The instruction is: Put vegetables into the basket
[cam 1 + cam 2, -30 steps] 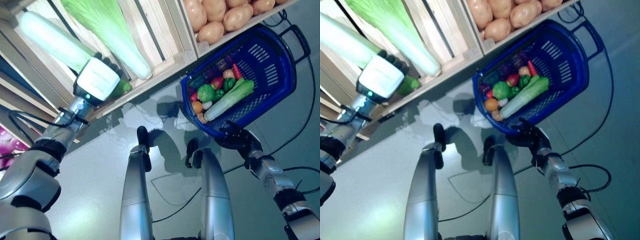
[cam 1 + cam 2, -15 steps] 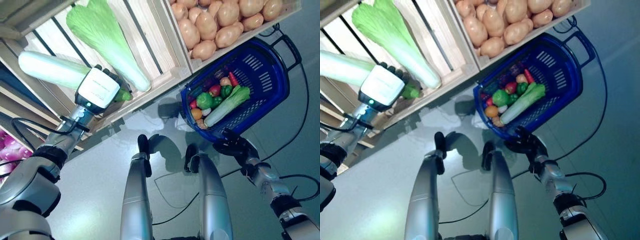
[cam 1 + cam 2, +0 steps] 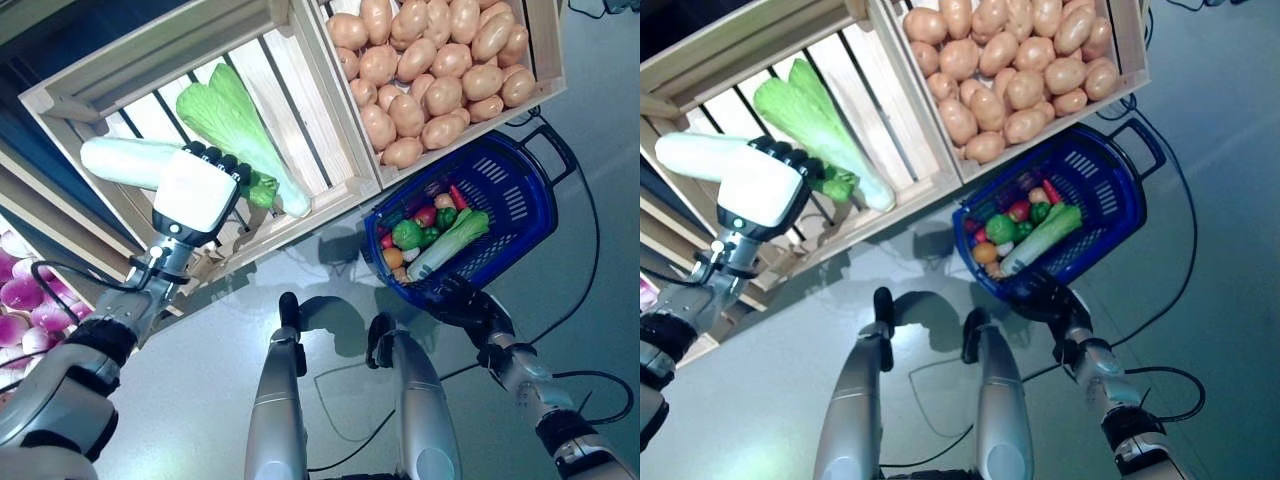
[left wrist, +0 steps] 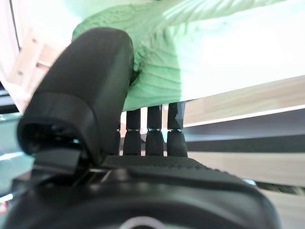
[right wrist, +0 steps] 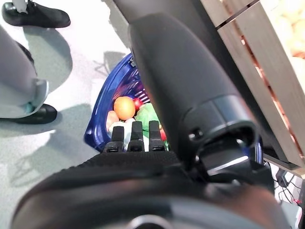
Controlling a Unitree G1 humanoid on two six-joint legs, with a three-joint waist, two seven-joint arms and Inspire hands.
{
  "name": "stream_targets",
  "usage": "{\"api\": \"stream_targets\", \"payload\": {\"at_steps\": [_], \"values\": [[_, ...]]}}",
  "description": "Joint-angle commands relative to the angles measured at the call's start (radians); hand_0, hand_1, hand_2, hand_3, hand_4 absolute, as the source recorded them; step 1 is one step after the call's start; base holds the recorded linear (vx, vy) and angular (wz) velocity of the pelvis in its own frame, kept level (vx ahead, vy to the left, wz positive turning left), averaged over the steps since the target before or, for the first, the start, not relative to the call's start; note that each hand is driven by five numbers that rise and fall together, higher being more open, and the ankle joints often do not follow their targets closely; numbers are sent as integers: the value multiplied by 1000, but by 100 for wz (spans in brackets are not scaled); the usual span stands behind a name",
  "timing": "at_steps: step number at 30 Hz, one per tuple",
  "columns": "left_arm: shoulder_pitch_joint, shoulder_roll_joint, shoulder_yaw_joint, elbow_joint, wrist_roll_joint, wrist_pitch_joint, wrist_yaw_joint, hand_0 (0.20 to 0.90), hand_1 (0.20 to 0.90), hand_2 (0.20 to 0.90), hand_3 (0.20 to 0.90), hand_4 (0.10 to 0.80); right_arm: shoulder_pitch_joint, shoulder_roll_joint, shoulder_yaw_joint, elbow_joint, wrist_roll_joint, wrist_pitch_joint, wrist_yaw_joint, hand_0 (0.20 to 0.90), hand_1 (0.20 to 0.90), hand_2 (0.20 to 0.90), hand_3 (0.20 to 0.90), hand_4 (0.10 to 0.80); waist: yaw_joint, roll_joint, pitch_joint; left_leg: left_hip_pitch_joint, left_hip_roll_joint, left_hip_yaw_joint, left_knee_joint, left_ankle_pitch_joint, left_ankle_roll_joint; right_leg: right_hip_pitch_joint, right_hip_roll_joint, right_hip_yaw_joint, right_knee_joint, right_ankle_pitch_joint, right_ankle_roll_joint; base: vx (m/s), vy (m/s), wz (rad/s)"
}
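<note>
A pale white radish with a green leafy top (image 3: 262,190) sits clamped in the left robot hand (image 3: 200,190) over a slatted wooden crate (image 3: 300,100), beside one napa cabbage (image 3: 240,130). The right robot hand (image 3: 470,308) curls on the rim of the blue basket (image 3: 520,215), which holds mixed vegetables too crowded to count. A neighbouring crate holds potatoes (image 3: 430,70)

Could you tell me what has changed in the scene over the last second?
Mostly the camera moved: the whole picture shifted, bringing the potato crate fully into view. The left hand has closed and risen over the wooden crate, fingers curled round the leafy white radish beside the long cabbage. The right hand remains at the near rim of the blue basket, whose vegetables lie as before.
</note>
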Motion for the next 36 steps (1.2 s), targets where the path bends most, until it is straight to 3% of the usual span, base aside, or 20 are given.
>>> {"api": "stream_targets", "payload": {"at_steps": [1,2,5,10,14,16,21,22,25,32,36], "values": [[-11,29,172,-121,-108,-23,147,300,300,300,300,400,63,-11,-81,-83,-12,-99,-32,900,900,900,900,800,43,16,-7,50,-33,16,56,-131,11,105,1,37,-264,200,54,54,-42,5],[11,24,193,-154,-131,-33,149,300,300,300,300,400,74,-3,-86,-92,-13,-103,-29,900,900,900,900,800,46,15,-12,65,-36,14,38,-125,13,119,1,31,-281,206,55,68,-42,3],[98,-29,299,-236,-259,-160,115,300,300,300,300,400,119,33,-92,-109,-44,-131,-16,900,900,900,900,800,59,11,-44,125,-55,-5,-35,-103,18,184,-7,11,-361,227,63,86,-38,3],[244,-210,447,-416,-484,-312,-68,300,300,300,300,400,181,95,-103,-162,-109,-157,0,900,900,900,900,800,79,7,-114,250,-67,-22,-190,-65,16,331,-15,-39,-519,264,78,130,-46,8],[322,-322,505,-504,-740,-411,-277,300,300,300,300,400,213,126,-122,-214,-128,-174,26,900,900,900,900,800,88,8,-153,323,-63,-26,-277,-46,14,414,-13,-63,-601,283,85,97,-39,9],[371,-381,528,-561,-973,-440,-467,300,300,300,300,400,241,142,-145,-273,-158,-173,39,900,900,900,900,800,90,9,-191,375,-62,-27,-335,-32,19,468,-11,-75,-660,302,91,129,-37,13],[451,-463,537,-642,-1244,-409,-706,300,300,300,300,400,289,155,-171,-373,-190,-164,72,900,900,900,900,800,89,12,-251,465,-53,-18,-414,-20,25,550,-7,-90,-726,323,100,122,-5,5],[466,-479,533,-669,-1357,-372,-784,300,300,300,300,400,298,152,-174,-412,-196,-154,74,900,900,900,900,800,86,12,-266,489,-50,-14,-427,-21,30,567,-5,-86,-733,324,99,129,24,10],[487,-512,511,-670,-1514,-317,-897,300,300,300,300,400,310,151,-179,-462,-168,-136,111,900,900,900,900,800,82,13,-293,531,-44,1,-450,-23,37,591,-9,-80,-742,333,104,106,30,3],[505,-532,449,-648,-1639,-167,-1040,300,300,300,300,400,308,131,-167,-556,-27,-75,240,900,900,900,900,800,76,7,-350,596,-40,20,-474,-39,49,637,-13,-66,-777,357,115,73,14,-3],[479,-525,409,-616,-1684,-103,-1078,300,300,300,300,400,261,113,-121,-602,71,45,338,900,900,900,900,800,78,5,-374,620,-40,28,-474,-48,56,653,-18,-57,-779,361,121,26,3,-3]]}}
